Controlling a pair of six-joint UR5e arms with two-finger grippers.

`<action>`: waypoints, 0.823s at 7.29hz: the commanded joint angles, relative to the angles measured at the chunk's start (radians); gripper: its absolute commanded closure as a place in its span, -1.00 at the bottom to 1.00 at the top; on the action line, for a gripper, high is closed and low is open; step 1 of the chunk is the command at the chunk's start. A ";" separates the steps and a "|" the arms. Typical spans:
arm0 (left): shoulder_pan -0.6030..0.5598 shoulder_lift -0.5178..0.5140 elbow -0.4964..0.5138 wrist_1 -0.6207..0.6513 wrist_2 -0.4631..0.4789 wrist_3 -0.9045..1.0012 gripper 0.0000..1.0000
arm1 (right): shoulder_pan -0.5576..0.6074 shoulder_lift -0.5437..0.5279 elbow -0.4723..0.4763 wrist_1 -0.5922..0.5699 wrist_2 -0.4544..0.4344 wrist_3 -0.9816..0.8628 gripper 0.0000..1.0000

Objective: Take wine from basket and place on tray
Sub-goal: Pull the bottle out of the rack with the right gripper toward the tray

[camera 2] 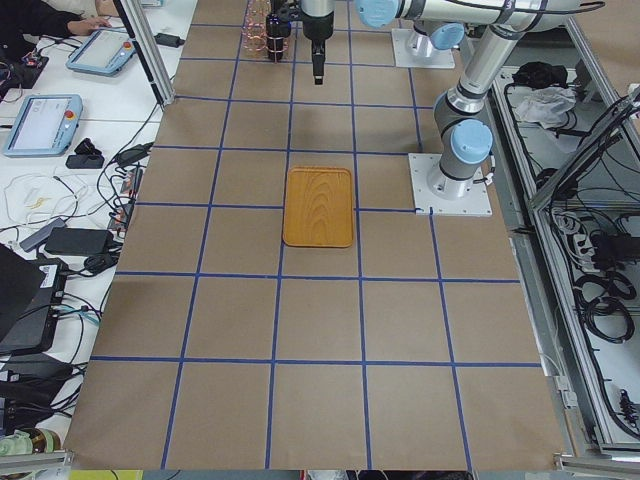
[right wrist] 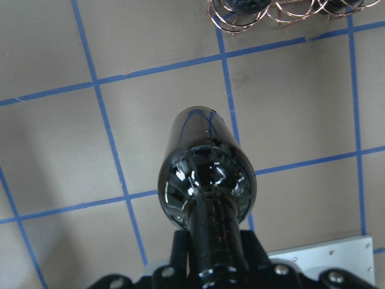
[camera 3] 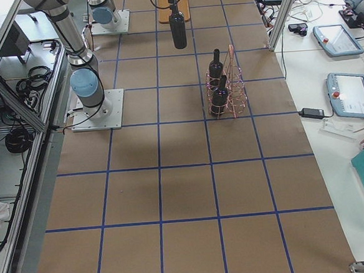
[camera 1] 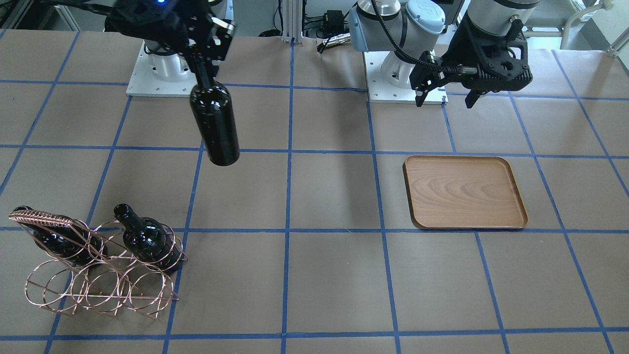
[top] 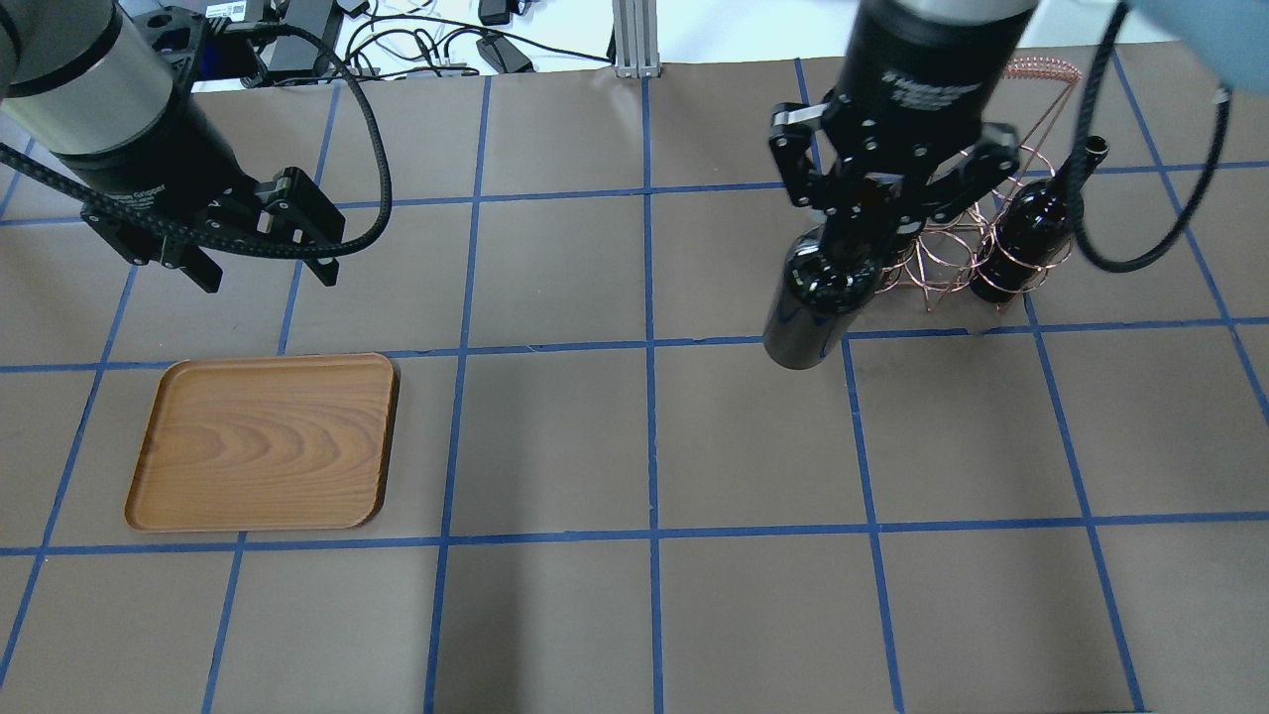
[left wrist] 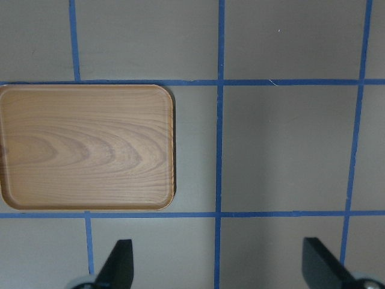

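Observation:
My right gripper (top: pixel 861 213) is shut on the neck of a near-black wine bottle (top: pixel 818 297), which hangs upright in the air above the table; it also shows in the front view (camera 1: pixel 214 123) and the right wrist view (right wrist: pixel 207 174). The copper wire basket (camera 1: pixel 98 275) stands behind it and holds two more bottles (camera 1: pixel 147 241) (top: pixel 1031 238). The brown wooden tray (top: pixel 263 441) lies empty on the left half of the table, also in the left wrist view (left wrist: pixel 84 147). My left gripper (top: pixel 260 268) is open and empty, hovering high beside the tray.
Blue tape lines grid the brown table top (top: pixel 644 446). The arm bases (camera 1: pixel 408 73) stand on white plates at the robot's edge. Cables and a metal post (top: pixel 634 40) lie beyond the far edge. An operator desk with pendants (camera 3: pixel 348 93) runs along the far side of the table.

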 commanded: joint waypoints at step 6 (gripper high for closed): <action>0.168 0.015 0.002 -0.003 0.023 0.260 -1.00 | 0.297 0.272 0.056 -0.373 0.004 0.389 1.00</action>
